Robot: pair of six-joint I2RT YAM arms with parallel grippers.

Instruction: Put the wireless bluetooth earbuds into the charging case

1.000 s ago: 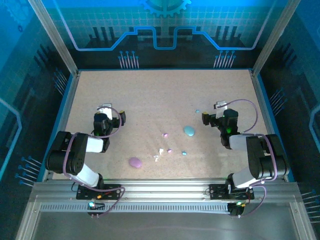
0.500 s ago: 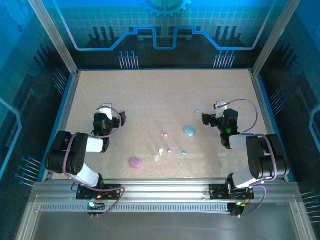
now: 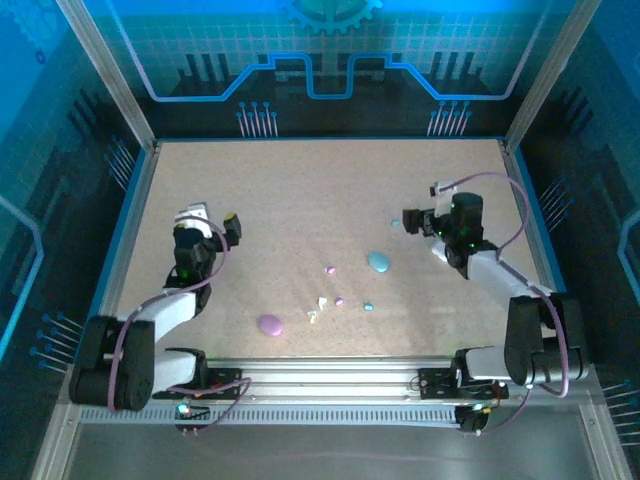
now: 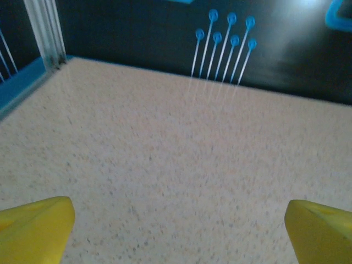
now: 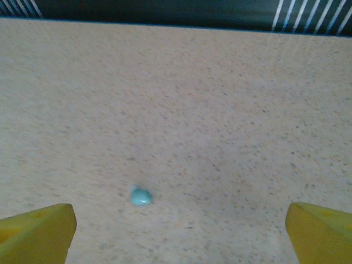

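Earbuds lie loose on the speckled beige tabletop (image 3: 300, 190) just below centre of the overhead frame: tiny pink-purple plastic buds (image 3: 330, 269), white buds (image 3: 322, 301) and a light blue bud (image 3: 368, 306). I see a rounded light blue case (image 3: 378, 262) up and right of them and a purple pebble-shaped case (image 3: 270, 325) lower left. My left gripper (image 3: 212, 218), middle left, is spread wide and empty. My right gripper (image 3: 424, 205), right of centre, is equally wide, with a second light blue bud (image 5: 141, 196) on the tabletop lower left in its wrist view.
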